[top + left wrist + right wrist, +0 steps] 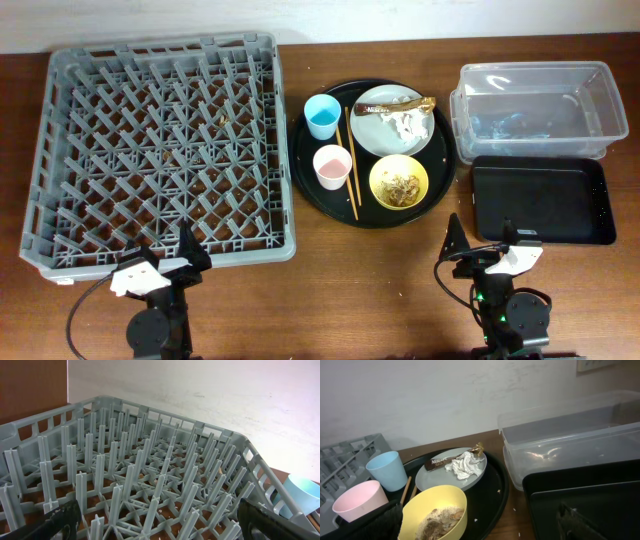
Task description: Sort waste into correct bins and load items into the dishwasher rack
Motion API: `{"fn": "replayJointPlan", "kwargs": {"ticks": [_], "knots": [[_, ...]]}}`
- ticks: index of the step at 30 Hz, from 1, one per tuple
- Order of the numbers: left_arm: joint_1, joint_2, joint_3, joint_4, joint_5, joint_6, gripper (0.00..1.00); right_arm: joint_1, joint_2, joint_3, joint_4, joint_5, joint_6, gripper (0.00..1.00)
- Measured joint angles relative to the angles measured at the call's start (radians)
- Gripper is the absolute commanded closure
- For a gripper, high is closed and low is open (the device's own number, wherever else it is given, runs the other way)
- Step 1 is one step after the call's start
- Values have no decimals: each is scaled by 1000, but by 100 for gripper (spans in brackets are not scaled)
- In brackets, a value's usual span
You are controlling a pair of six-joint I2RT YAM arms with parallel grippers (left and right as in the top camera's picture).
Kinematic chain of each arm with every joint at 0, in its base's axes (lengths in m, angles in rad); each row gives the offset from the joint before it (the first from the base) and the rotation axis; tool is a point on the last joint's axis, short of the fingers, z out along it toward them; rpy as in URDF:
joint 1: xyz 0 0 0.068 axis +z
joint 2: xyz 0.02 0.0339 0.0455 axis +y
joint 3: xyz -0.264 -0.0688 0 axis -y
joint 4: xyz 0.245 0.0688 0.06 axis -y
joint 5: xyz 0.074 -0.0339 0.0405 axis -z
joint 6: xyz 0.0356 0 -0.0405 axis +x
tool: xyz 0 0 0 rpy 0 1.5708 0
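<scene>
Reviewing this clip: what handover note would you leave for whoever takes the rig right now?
Left gripper and right gripper: both open, holding nothing.
On the round black tray: plate with wrapper and tissue, yellow bowl with scraps, blue cup, pink cup, chopsticks.
Done: nothing; no dishes in the rack.
Left: waste to clear tub or black rectangular tray, all items to rack.

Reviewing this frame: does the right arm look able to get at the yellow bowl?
Probably yes. The yellow bowl sits at the near edge of the round tray, just ahead and left of the open right gripper, with nothing standing between them.
</scene>
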Motion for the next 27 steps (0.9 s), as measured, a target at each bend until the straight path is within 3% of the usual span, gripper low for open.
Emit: {"fn": "replayJointPlan", "kwargs": {"ticks": [27], "knots": [[0,0,0,0,0,0,1,0,0,0,3,-24,0,2]]}}
